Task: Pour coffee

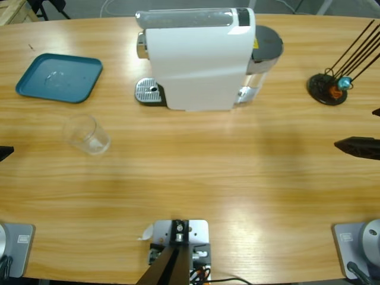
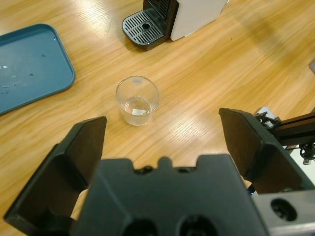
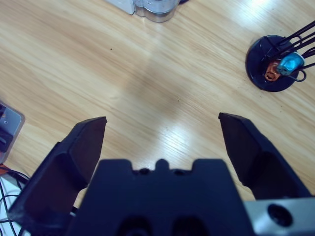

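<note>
A teal tray point(image 1: 58, 78) is seen at the far left of the bench point(image 1: 237, 178), well to the left of the white coffee machine point(image 1: 199, 59); its surface carries a few droplets or scuffs, seen also in the left wrist view point(image 2: 29, 66).

A clear glass point(image 1: 87, 135) stands upright on the bench, to the left of the machine and nearer the camera than the tray, apart from both. In the left wrist view the glass point(image 2: 137, 100) lies ahead of the left gripper point(image 2: 162, 135) and untouched by it. The fingers point(image 2: 83, 147) are spread wide, with nothing held between them. No amber liquid can be made out in the glass; only a pale glint shows at its base. No coffee is present.

The machine stands at the middle of the bench's far side. A perforated drip tray point(image 1: 148, 92) projects from its left foot, seen too in the left wrist view point(image 2: 145, 29). A dark-lidded clear tank point(image 1: 264, 53) is attached at the machine's right.

To the right of the machine, well apart, a black round stand point(image 1: 326, 89) with thin black rods is placed; small blue and orange items rest at its base. The stand point(image 3: 270, 64) is seen ahead and to one side of the right gripper point(image 3: 162, 135), whose fingers point(image 3: 246, 142) are likewise wide apart and empty over bare wood.
</note>
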